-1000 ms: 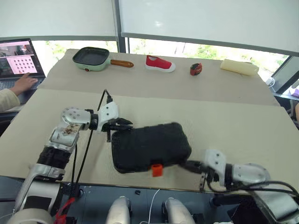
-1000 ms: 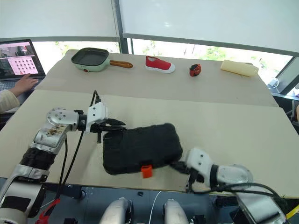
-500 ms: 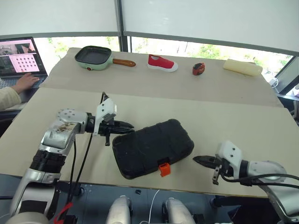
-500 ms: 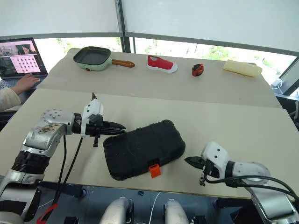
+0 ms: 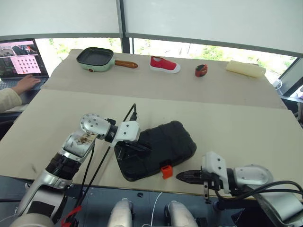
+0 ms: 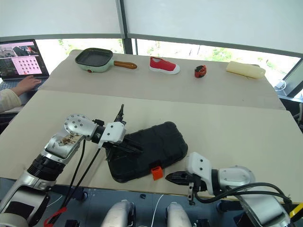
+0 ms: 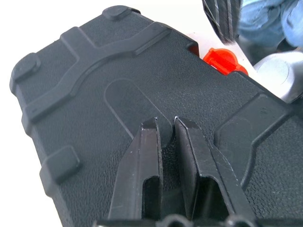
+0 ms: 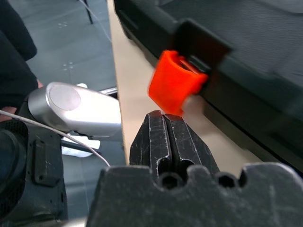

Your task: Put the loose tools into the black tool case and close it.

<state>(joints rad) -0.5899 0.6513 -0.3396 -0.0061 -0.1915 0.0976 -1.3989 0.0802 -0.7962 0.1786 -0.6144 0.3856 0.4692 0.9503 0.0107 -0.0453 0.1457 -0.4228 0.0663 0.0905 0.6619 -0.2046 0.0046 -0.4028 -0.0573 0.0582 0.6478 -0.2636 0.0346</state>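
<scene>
My left gripper (image 5: pixel 142 147) rests on the lid of the black moulded-plastic tool case (image 5: pixel 165 144), fingers (image 7: pixel 187 142) a narrow slit apart, gripping nothing. I judge it's there to pin the lid down so the case won't slide while the latch gets worked. Case sits shut near the front edge of the beige table (image 5: pixel 227 123), long axis running diagonal, far end angled to my right, latch side facing me. Small orange latch (image 5: pixel 166 171) sticks out, prob. not snapped yet. My right gripper (image 5: pixel 185 177) lies low on the table w/ fingers (image 8: pixel 165 137) pressed together, empty, tip aimed at the latch, just short of it, ready to push.
</scene>
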